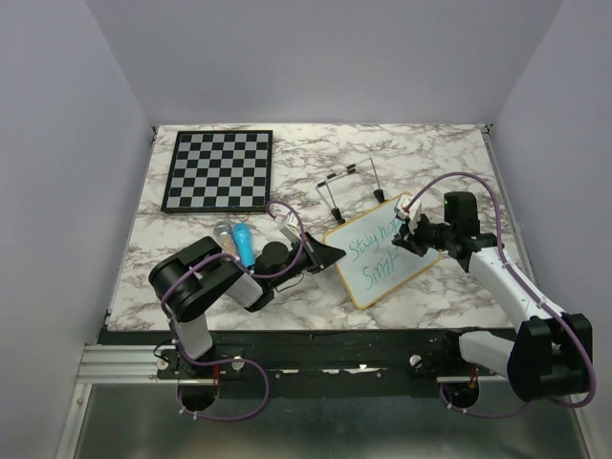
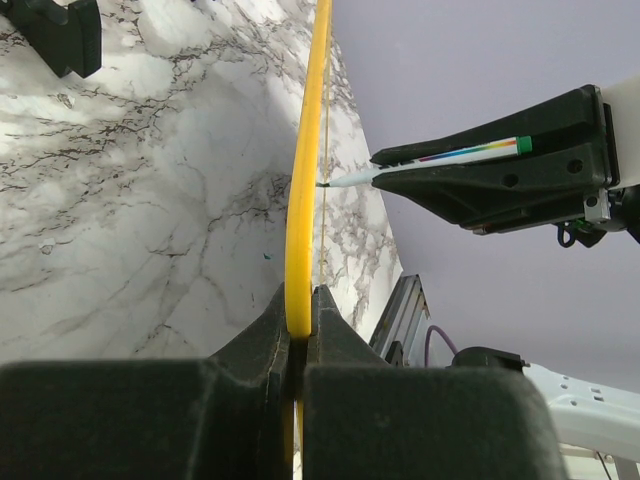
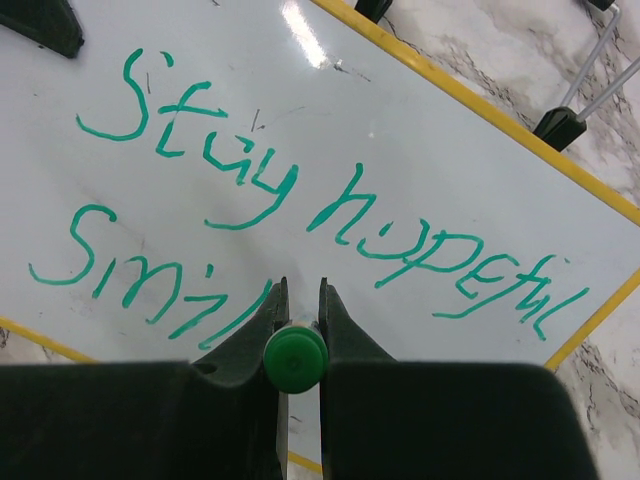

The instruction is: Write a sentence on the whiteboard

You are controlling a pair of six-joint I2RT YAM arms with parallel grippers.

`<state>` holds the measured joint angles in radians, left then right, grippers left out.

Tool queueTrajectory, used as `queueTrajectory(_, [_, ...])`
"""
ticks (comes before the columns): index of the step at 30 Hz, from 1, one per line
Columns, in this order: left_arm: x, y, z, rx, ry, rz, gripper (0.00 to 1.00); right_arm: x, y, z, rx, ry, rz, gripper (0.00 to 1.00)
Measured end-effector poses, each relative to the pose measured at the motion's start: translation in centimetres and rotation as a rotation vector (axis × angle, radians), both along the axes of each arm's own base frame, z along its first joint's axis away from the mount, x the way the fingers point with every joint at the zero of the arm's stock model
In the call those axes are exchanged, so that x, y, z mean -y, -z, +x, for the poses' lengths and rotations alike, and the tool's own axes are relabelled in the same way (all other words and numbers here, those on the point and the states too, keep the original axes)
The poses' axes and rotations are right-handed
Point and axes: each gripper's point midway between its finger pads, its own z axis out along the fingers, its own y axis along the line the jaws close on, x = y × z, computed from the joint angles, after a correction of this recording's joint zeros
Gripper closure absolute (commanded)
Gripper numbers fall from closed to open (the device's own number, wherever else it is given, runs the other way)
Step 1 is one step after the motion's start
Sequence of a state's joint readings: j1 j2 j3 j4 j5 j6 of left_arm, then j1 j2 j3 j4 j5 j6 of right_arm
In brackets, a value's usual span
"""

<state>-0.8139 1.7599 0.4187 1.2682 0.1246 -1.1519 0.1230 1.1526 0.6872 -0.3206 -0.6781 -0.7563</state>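
The whiteboard [image 1: 368,273] has a yellow frame and lies tilted in the middle of the marble table. My left gripper [image 1: 330,253] is shut on its left edge; the left wrist view shows the yellow rim [image 2: 305,180] pinched between the jaws [image 2: 298,310]. My right gripper [image 1: 411,234] is shut on a green-capped marker [image 3: 296,358], whose tip touches the board [image 3: 420,150]. From the left wrist the marker [image 2: 440,160] shows with its tip against the board. The sentence [image 3: 240,190] in green reads "Stay hopeful" with "Smil" below it.
A black-and-white chessboard [image 1: 218,170] lies at the back left. A thick blue object [image 1: 245,246] and a grey one [image 1: 223,232] lie beside the left arm. A wire stand [image 1: 352,186] sits just behind the board, its black feet [image 3: 560,125] close to the board's far edge.
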Motion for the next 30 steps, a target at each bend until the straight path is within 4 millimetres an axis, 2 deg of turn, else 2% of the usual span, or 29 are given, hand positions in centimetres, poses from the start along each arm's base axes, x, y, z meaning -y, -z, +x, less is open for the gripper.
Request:
queueTrajectory(12, [0.0,0.0,0.0,0.0,0.0,0.0,1.0,-0.8,0.4,-1.5,-0.028,-0.088,0.021,1.0])
queueTrajectory(23, [0.0,0.0,0.0,0.0,0.0,0.001,1.0,-0.7,1.4,-3.1,-0.078,-0.124,-0.003,0.99])
queueTrajectory(30, [0.0,0.0,0.0,0.0,0.0,0.002,1.0,-0.3,1.7,-3.3,-0.093,-0.115,-0.021,0.99])
